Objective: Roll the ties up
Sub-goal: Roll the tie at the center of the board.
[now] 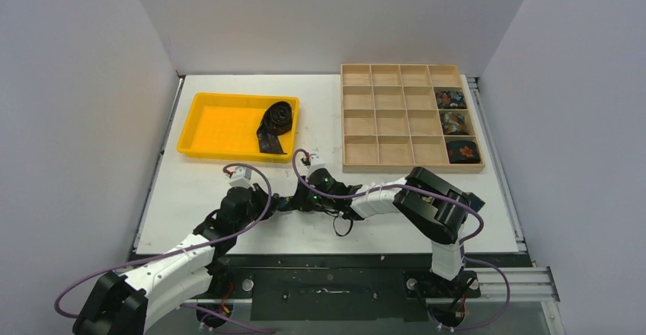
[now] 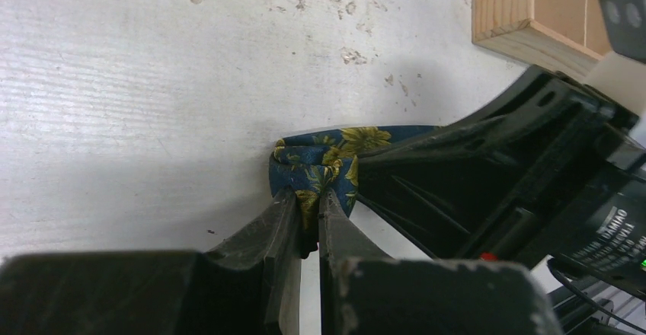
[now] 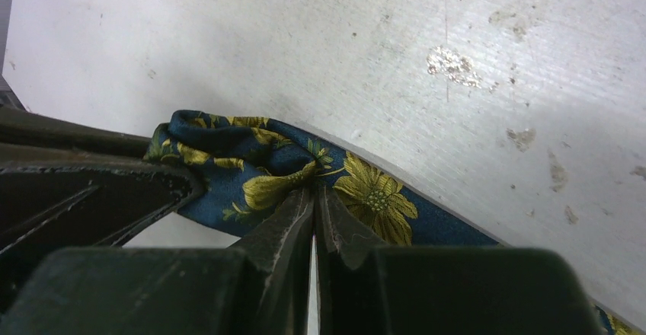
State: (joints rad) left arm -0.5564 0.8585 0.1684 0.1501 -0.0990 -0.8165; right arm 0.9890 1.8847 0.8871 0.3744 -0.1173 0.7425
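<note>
Two sets of jaws pinch one navy floral tie low over the counter.

Observed: the left arm and right arm meet tip to tip near the counter's front centre, just short of the wooden divided box. The left jaws are closed almost fully on a bunched fold of the tie. The right jaws are closed tight on the same cloth just beside a yellow flower, and the strip trails away from them across the counter. A black tie, partly coiled, lies at the right end of the yellow tray, far left. Three rolled ties occupy the box's right-hand column, one per compartment, in the three nearest rows.
</note>
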